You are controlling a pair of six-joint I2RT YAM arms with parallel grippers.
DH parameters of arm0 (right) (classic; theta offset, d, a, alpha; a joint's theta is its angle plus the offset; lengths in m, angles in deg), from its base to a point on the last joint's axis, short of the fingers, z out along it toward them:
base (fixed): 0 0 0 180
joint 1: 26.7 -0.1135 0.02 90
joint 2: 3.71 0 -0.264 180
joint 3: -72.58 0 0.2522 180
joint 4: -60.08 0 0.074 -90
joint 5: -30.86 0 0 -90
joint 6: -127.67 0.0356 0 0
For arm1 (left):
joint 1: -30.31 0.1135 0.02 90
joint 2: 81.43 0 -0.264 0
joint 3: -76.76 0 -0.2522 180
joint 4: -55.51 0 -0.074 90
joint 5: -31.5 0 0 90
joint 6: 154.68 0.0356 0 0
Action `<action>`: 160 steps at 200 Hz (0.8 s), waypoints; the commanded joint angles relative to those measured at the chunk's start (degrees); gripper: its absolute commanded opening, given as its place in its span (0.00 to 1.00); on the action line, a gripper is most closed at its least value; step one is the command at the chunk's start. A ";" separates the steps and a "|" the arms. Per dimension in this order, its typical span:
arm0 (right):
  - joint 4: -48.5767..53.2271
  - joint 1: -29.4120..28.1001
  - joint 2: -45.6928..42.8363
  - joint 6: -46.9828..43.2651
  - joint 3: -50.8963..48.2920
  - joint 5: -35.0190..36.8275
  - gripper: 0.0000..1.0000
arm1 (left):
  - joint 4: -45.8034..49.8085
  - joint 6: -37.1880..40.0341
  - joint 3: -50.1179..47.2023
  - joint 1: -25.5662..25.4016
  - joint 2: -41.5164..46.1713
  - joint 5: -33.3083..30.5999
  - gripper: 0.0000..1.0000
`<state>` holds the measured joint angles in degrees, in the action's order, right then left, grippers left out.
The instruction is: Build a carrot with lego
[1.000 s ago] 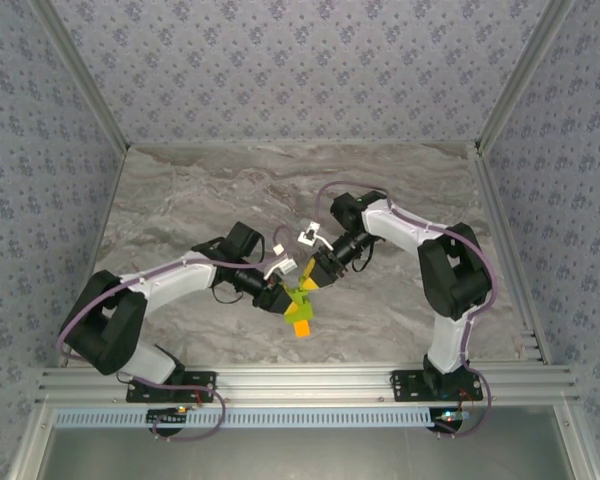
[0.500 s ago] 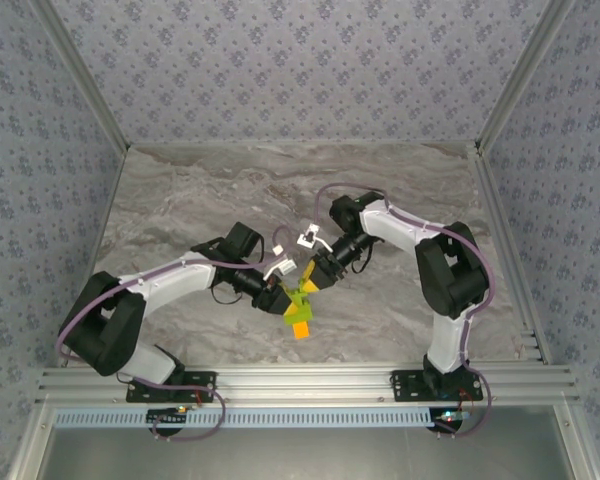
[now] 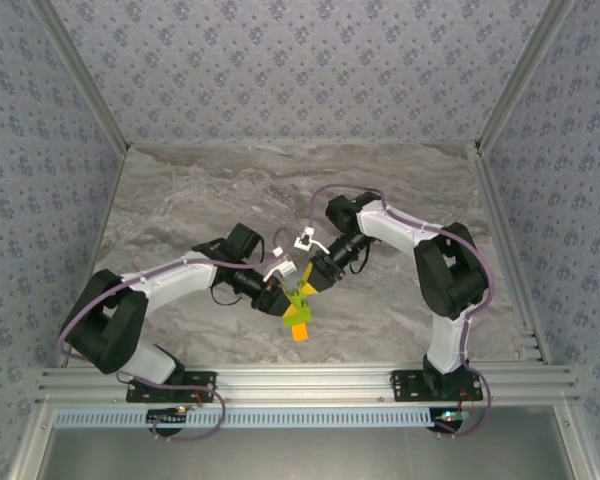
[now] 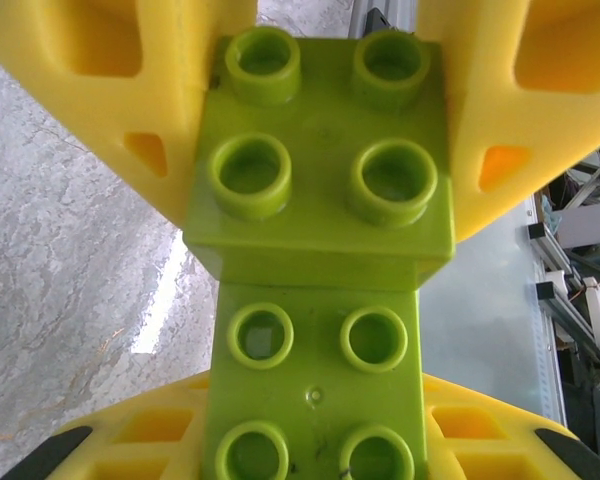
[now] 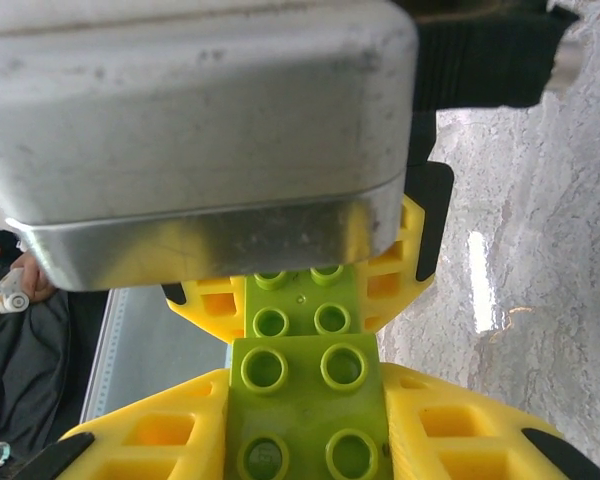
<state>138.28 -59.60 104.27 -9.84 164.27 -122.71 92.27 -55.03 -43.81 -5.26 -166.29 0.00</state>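
Above the table's middle, the carrot hangs between both grippers: its orange brick (image 3: pixel 300 329) is lowest, with lime-green bricks (image 3: pixel 296 301) above it. My left gripper (image 3: pixel 284 297) (image 4: pixel 315 432) is shut on a lime-green brick (image 4: pixel 315 385) of the carrot. My right gripper (image 3: pixel 309 284) (image 5: pixel 305 432) is shut on another lime-green brick (image 5: pixel 305 400) (image 4: pixel 320 170), which sits stacked against the left one's brick (image 5: pixel 300 308), overlapping it by a step. The two pairs of yellow fingers (image 4: pixel 110 90) (image 5: pixel 130 440) face each other closely.
The marble table (image 3: pixel 180 200) lies below, with aluminium rails (image 3: pixel 300 385) along the near edge and patterned walls on three sides. The silver body of the left gripper (image 5: pixel 190 130) looms close over the right wrist camera.
The right arm has shifted slightly left, toward the left gripper. Both grippers stay shut on their bricks and the carrot has barely moved.
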 commanded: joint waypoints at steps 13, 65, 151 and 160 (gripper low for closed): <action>5.66 -2.50 -0.43 3.70 -1.37 5.57 0.47 | -6.39 -0.94 4.25 3.14 0.18 -2.42 0.15; -9.61 4.10 -12.27 14.73 -4.68 6.89 0.93 | -6.39 -0.95 4.16 3.05 0.22 -2.30 0.15; -39.00 12.86 -32.03 36.92 -19.04 38.02 1.00 | -6.65 -2.02 4.59 2.08 0.47 -11.57 0.14; -40.54 13.20 -33.77 37.92 -20.81 40.19 1.00 | -6.87 -2.24 4.63 1.71 0.81 -15.98 0.14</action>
<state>105.06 -47.04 74.81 21.96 147.29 -93.66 87.00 -56.63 -41.45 -2.61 -166.31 -7.27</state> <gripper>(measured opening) 0.999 0.347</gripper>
